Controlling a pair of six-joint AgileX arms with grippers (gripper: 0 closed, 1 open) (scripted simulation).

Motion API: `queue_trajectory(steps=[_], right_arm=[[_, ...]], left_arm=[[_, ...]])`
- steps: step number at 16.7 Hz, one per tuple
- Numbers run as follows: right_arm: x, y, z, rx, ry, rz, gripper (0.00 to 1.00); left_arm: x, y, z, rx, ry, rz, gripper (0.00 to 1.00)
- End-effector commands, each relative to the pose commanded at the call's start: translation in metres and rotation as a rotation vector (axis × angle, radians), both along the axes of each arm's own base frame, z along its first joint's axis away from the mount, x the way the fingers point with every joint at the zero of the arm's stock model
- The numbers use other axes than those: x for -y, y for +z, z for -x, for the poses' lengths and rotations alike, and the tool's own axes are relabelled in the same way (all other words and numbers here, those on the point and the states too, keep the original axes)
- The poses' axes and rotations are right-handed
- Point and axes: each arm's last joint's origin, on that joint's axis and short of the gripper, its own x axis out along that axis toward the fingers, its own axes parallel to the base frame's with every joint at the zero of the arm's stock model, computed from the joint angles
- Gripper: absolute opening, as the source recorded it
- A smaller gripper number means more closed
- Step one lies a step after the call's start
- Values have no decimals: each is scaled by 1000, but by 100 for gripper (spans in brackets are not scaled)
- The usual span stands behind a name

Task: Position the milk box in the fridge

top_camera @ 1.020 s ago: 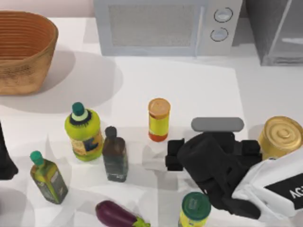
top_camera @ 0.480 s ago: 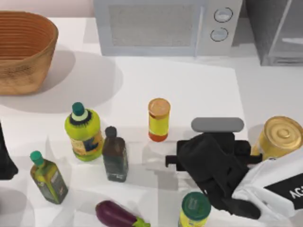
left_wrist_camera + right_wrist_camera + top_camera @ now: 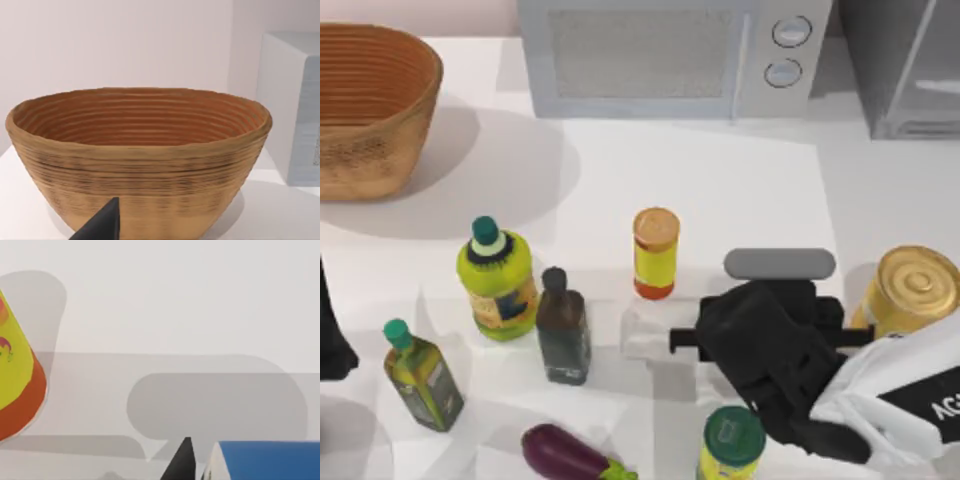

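Right gripper [image 3: 770,335] sits low over the table [image 3: 720,190] toward its front right corner, between the yellow tin can [image 3: 912,290] and the orange-capped yellow canister [image 3: 655,253]. From above the wrist covers whatever is under it, so I cannot tell how wide the gripper stands or whether it has a hold on anything. Left gripper [image 3: 330,335] is parked at the table's left edge. Also from above: fridge [image 3: 905,70] at the back right corner, microwave [image 3: 670,60] beside it along the back edge, wicker basket [image 3: 370,110] at the back left corner. Bottles, an eggplant [image 3: 570,455] and a green-lidded jar [image 3: 732,440] crowd the front edge. Left wrist view: basket close up, microwave side next to it, nothing task-related. Right wrist view: milk box [image 3: 265,460] is right at the gripper, blue top facing up, so the carton stands upright on the table directly beneath the wrist, with the canister off to one side. My read: this is the grasp step. Squeeze square on the carton's flat sides, confirm the hold, then lift straight up before any sideways move, because the tin can and the jar are both near. The path to the back right corner passes over the tin can, so carry high. Surface is flat, plain white and looks smooth. Back wall is pale. I cannot tell whether the fridge door is open, so check first.
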Motion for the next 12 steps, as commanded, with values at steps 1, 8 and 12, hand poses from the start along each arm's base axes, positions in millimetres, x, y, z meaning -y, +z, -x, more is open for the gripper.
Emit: queue_trajectory(steps=[1, 8, 12], right_arm=[[0, 0, 0, 0, 0, 0, 0], [0, 1, 0, 1, -1, -2, 0], [-3, 15, 1, -34, 33, -6, 0]], left_arm=[[0, 0, 0, 0, 0, 0, 100], [0, 0, 0, 0, 0, 0, 100], [0, 0, 0, 0, 0, 0, 100]])
